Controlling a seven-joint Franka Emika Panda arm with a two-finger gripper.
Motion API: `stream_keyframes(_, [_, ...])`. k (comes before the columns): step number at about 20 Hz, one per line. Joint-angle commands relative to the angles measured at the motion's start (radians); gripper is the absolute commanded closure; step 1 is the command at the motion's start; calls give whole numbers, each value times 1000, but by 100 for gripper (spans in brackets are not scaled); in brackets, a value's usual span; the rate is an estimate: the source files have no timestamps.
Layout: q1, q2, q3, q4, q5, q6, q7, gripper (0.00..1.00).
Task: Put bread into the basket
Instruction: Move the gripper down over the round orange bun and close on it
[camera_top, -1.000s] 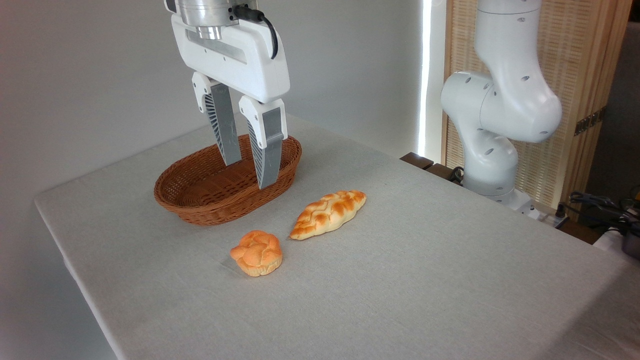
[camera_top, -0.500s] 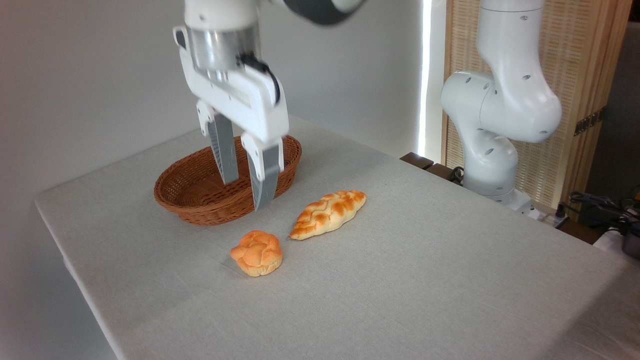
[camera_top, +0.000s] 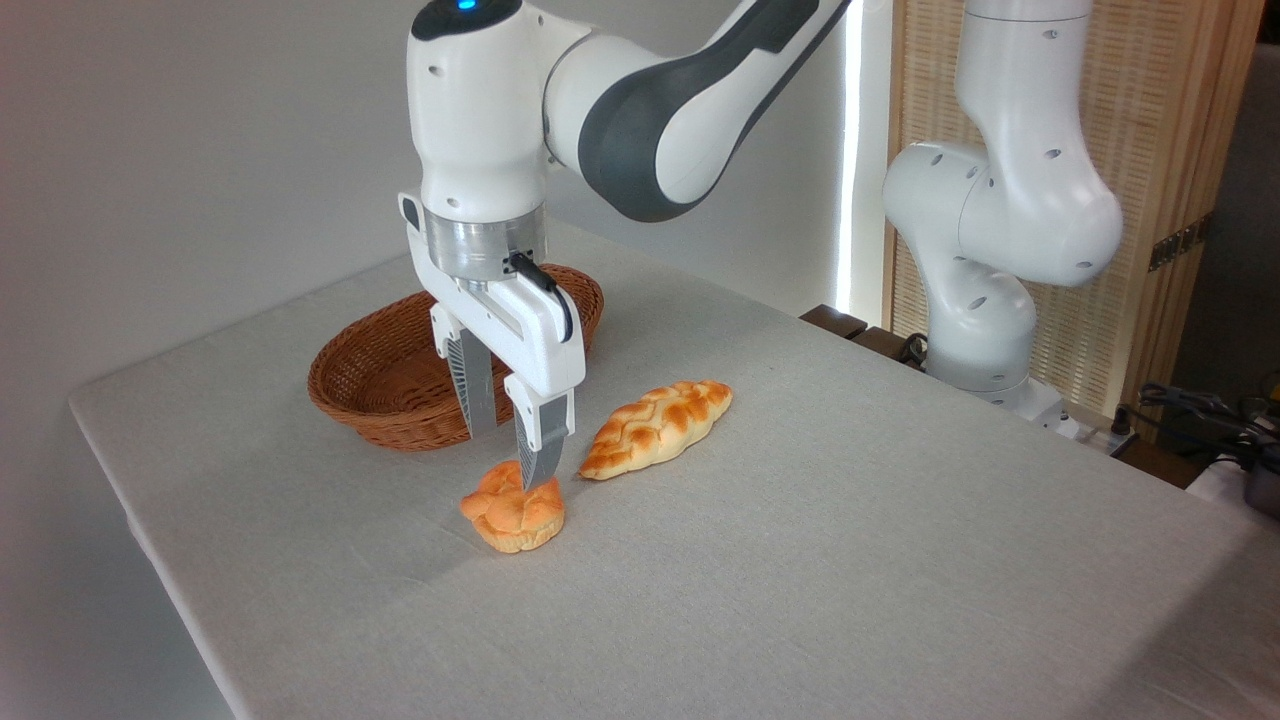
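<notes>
Two grey fingers (camera_top: 478, 390) of my gripper (camera_top: 505, 458) point down, spread apart, empty, just above small round orange-golden bun (camera_top: 513, 517) on grey table (camera_top: 800, 560). Reddish-brown woven wicker basket (camera_top: 385, 385) near, behind. Long braided loaf (camera_top: 655, 427) beside bun.

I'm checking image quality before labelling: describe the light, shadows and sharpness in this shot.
Fixed camera: soft, even light on the table; a blown-out bright strip runs by the screen at the back. Shadows are faint, just a pale smudge left of the bun. The tool, open above the bun, the basket and the loaf all look sharp, with no motion blur.
</notes>
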Motion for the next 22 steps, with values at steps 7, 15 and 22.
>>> stream_keyframes(7, [-4, 39, -22, -66, 69, 115, 22, 8])
stream_keyframes(15, [-4, 46, -22, -66, 69, 146, 25, 65])
stream_keyframes(22, [-2, 43, -22, -59, 69, 128, 47, 68])
